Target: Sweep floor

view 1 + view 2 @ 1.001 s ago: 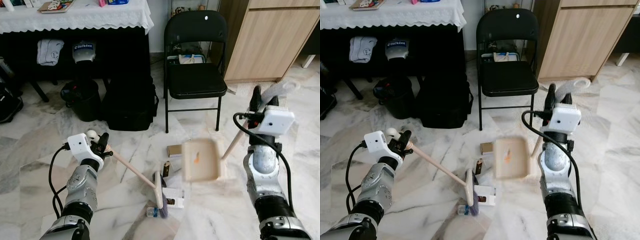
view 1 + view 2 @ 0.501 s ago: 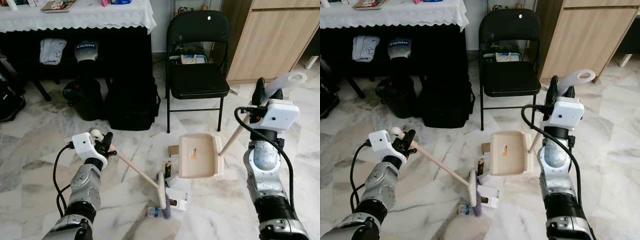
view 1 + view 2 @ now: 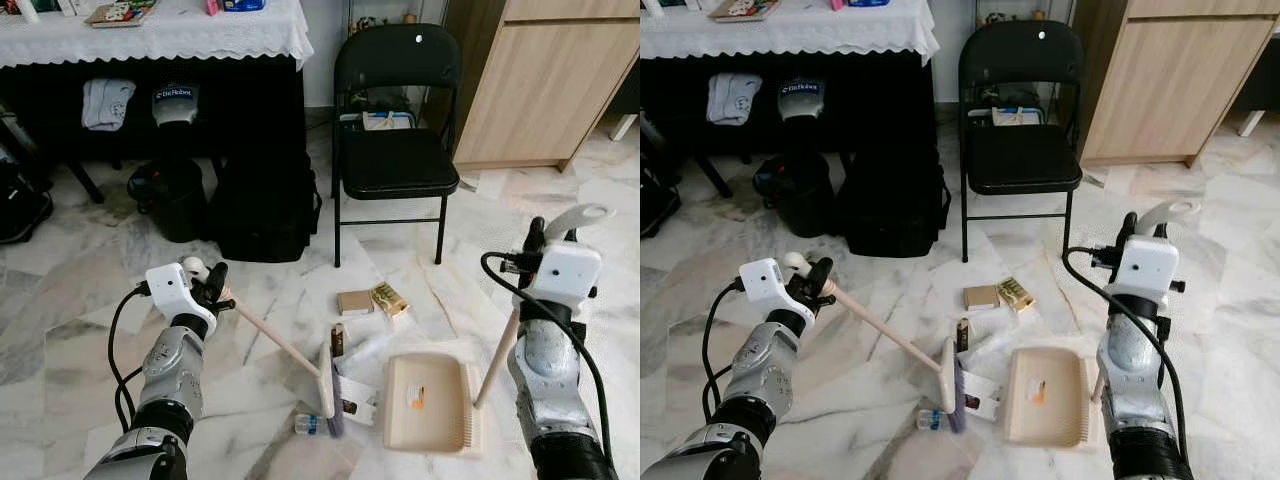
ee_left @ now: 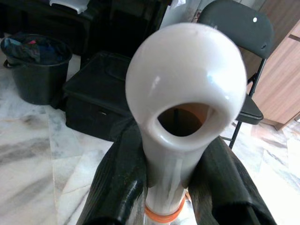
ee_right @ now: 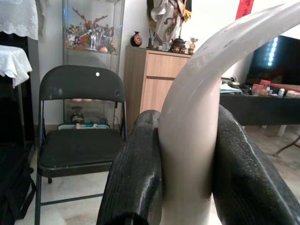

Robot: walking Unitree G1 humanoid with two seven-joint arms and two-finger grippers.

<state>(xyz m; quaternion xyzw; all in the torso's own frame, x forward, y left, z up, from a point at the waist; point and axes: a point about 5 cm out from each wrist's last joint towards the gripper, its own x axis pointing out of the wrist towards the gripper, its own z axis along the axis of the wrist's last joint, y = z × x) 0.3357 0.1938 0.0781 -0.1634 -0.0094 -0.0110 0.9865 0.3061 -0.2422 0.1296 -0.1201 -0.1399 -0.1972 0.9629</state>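
Item 1, left gripper [image 3: 208, 283]: fingers clamped on top end of broom [image 3: 283, 347] handle, white loop end poking out betw. fingers [image 4: 117, 187] in left wrist view. Handle slants down to the robot's right; brush head on floor amid the litter.

Item 2, right gripper [image 3: 547, 240]: fingers [image 5: 138, 178] closed round white grip of dustpan [image 3: 428, 402] handle. Wooden shaft runs down to the pan, which sits flat on marble floor [image 3: 80, 290], just right of the brush head, mouth facing it.

Item 3, litter, all close together in front of robot:
- none in the pan yet; the small orange patch there is a sticker
- white card/packet [image 3: 356, 398] betw. brush and pan, touching or nearly
- small clear bottle [image 3: 307, 425] at foot of brush
- dark narrow pack [image 3: 337, 340] just behind brush head
- tan box [image 3: 354, 302] and gold packet [image 3: 390, 297] side by side, further out toward chair [image 3: 395, 130]

Item 4, surroundings: black bag [image 3: 262, 205] and bin [image 3: 167, 200] under clothed table [image 3: 150, 30]; wood cabinet [image 3: 545, 80] at right.

Status, as judged: early. Nothing collected yet; abt five pieces still on floor. Tools are placed for a stroke. Left to do: push white card and bottle into pan first, then fetch the further box, packet, dark pack.
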